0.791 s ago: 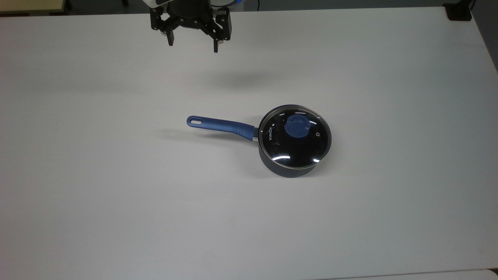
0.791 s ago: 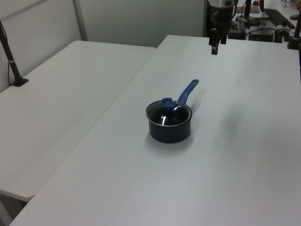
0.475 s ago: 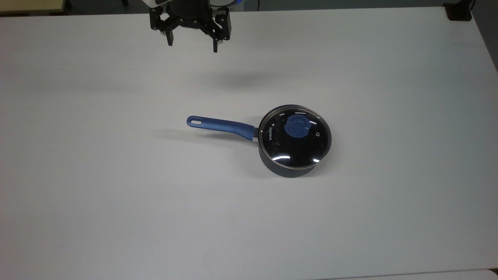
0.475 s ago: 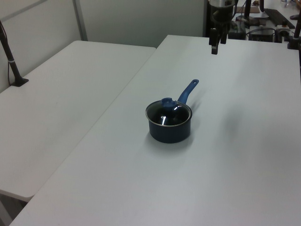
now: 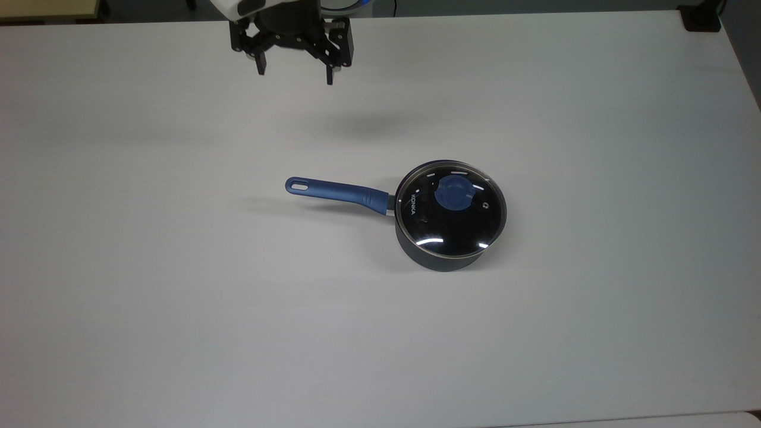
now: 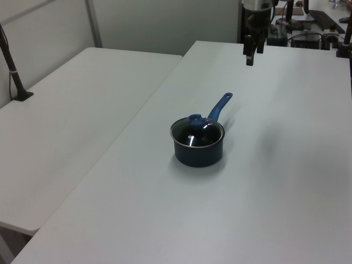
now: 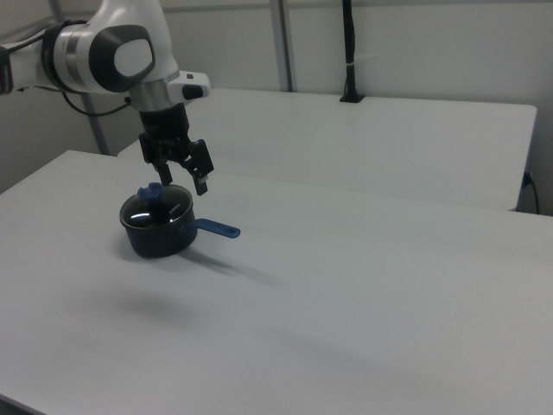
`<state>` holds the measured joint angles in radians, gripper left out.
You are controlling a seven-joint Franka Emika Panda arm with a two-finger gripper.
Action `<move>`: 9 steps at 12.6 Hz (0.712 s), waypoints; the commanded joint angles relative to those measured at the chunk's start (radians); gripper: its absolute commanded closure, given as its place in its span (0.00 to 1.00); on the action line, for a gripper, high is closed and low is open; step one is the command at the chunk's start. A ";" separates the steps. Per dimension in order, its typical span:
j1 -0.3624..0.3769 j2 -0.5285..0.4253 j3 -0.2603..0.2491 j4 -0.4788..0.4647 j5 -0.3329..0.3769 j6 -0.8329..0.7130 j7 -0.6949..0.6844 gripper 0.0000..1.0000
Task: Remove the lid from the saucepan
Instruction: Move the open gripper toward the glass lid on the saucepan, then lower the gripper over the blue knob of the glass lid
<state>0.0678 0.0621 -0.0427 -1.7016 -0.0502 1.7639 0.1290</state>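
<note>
The lid (image 5: 452,208) sits closed on the saucepan (image 5: 439,257), its thin metal rim flush with the pot's edge all the way round. At its centre is the blue knob (image 5: 454,194), with the small steam vent to the top view's right of it and white "KONKA" lettering on the glass toward the handle side. The saucepan stands upright on the white table (image 5: 178,297), and its long blue handle (image 5: 336,191) points to the top view's left, ending in a hole.

The gripper (image 5: 293,68) hangs in the air well apart from the pot, touching nothing, its two black fingers spread wide with an empty gap between them. From the gripper, the lid lies toward the top view's lower right, and the end of the handle lies almost straight below it in the picture. A soft shadow (image 5: 362,123) falls on the table between the gripper and the saucepan.

In the left view the gripper (image 6: 253,55) hangs above the far end of the table, beyond the tip of the handle (image 6: 219,106), with the lid (image 6: 197,132) nearer the camera. In the right view the gripper (image 7: 183,177) hangs fingers down from the white arm (image 7: 104,52), its fingertips appearing just above the lid (image 7: 155,207). A second white table (image 6: 71,126) stands alongside.
</note>
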 commanded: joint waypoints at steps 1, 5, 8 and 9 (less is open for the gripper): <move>0.068 0.178 -0.002 0.192 0.052 -0.017 0.044 0.00; 0.191 0.418 0.007 0.398 0.065 0.130 0.250 0.00; 0.248 0.467 0.009 0.405 0.078 0.204 0.360 0.00; 0.262 0.472 0.010 0.405 0.085 0.216 0.380 0.00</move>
<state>0.3007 0.5169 -0.0249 -1.3213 0.0035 1.9548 0.4635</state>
